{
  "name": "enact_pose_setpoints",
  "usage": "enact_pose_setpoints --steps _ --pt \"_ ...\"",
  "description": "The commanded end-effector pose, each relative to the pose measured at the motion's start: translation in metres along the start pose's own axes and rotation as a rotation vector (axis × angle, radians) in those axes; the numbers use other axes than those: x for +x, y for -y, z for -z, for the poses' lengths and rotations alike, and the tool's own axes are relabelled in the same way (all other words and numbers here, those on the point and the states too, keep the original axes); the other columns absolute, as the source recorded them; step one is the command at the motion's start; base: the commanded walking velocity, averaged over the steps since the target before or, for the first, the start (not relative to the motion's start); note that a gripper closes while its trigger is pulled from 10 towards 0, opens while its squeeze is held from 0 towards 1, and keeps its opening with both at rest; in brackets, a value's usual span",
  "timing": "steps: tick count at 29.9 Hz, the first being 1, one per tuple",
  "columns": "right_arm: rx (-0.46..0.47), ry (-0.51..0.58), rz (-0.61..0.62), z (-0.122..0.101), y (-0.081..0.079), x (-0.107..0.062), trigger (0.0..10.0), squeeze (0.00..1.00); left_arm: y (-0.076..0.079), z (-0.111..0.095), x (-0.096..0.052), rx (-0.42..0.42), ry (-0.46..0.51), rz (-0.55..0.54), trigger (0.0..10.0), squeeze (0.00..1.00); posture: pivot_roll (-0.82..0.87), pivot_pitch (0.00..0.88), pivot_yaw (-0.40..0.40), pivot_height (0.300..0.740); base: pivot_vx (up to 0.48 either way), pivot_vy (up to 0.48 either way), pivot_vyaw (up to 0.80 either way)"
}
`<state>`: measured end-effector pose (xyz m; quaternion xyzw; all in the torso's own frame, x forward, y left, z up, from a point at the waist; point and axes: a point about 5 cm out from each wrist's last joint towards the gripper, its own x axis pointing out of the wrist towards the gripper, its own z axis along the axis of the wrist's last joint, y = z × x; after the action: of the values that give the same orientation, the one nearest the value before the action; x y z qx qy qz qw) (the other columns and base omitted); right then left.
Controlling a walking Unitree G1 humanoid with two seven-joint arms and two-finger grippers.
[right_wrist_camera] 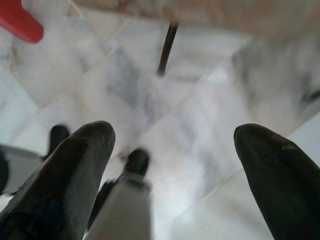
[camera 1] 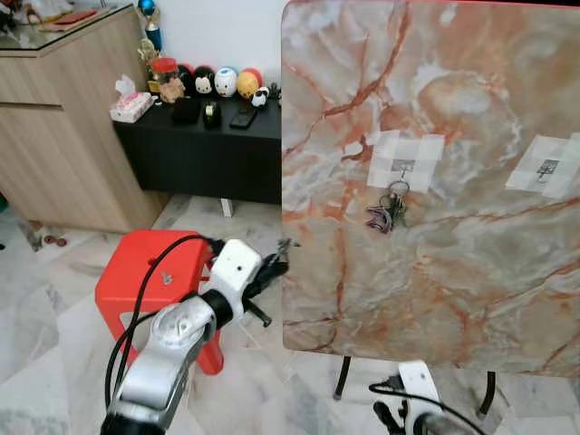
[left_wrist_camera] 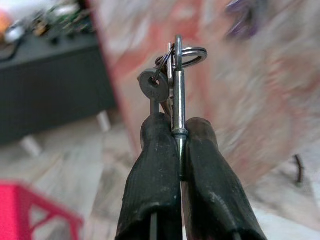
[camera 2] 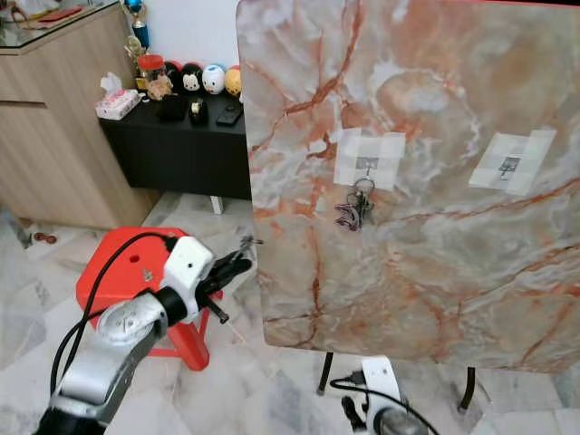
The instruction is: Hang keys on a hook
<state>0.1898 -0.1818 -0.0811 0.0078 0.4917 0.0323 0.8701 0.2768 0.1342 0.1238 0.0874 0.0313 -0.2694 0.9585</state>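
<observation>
Although one bunch of keys (camera 1: 388, 210) already hung from the left-hand taped hook (camera 1: 402, 167) on the upright marble board (camera 1: 471, 290), the left gripper (left_wrist_camera: 176, 145) held its own set of keys (left_wrist_camera: 170, 82), the two black fingers (left_wrist_camera: 152, 175) closed tight on the shank so that the split ring (left_wrist_camera: 190, 51) stood out past the fingertips, pointing toward the board. In the head views that gripper (camera 1: 272, 265) sat low, beside the board's left edge and just right of the red stool (camera 1: 145, 272). The free hook (camera 1: 546, 169) lay up and well across to the right on its own patch of tape, so the ring probably had to travel up and rightward over the board face, long axis kept roughly upright. The right gripper (right_wrist_camera: 175, 165) hung low with its fingers spread apart over the floor, nearer that hook's side but empty.
</observation>
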Motion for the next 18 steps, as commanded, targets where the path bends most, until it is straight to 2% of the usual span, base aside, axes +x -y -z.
enact_pose_setpoints --steps 1,2,5,7,8,15,18 --pt "0.051 -0.006 0.011 0.006 0.001 0.0 10.0 0.0 -0.007 -0.001 -0.006 0.011 0.013 -0.07 10.0 0.0 0.16 0.002 -0.049 0.74 0.0 0.0 0.0" --pt "0.05 -0.028 0.017 0.014 0.001 -0.001 10.0 0.0 -0.01 0.005 -0.011 0.004 -0.003 -0.121 10.0 0.0 0.16 0.0 -0.054 0.74 0.0 0.0 0.0" --pt "0.015 -0.053 0.028 0.02 0.001 -0.001 10.0 0.0 -0.014 0.01 -0.014 -0.016 -0.008 -0.173 10.0 0.0 0.16 0.0 -0.058 0.74 0.0 0.0 0.0" --pt "0.026 -0.061 0.035 0.022 0.001 -0.002 10.0 0.0 -0.016 0.012 -0.015 -0.013 -0.013 -0.195 10.0 0.0 0.16 0.0 -0.058 0.74 0.0 0.0 0.0" --pt "0.044 -0.07 0.053 0.024 0.002 -0.002 10.0 0.0 -0.02 0.015 -0.015 -0.025 -0.017 -0.251 10.0 0.0 0.16 0.0 -0.06 0.74 0.0 0.0 0.0" --pt "0.07 -0.044 0.054 0.019 0.002 -0.001 10.0 0.0 -0.035 0.018 -0.018 -0.086 0.019 -0.439 10.0 0.0 0.15 0.0 -0.071 0.74 0.0 0.0 0.0" --pt "0.085 -0.04 0.066 0.018 0.005 -0.001 10.0 0.0 -0.035 0.019 -0.018 -0.087 0.017 -0.449 10.0 0.0 0.15 0.0 -0.067 0.74 0.0 0.0 0.0"
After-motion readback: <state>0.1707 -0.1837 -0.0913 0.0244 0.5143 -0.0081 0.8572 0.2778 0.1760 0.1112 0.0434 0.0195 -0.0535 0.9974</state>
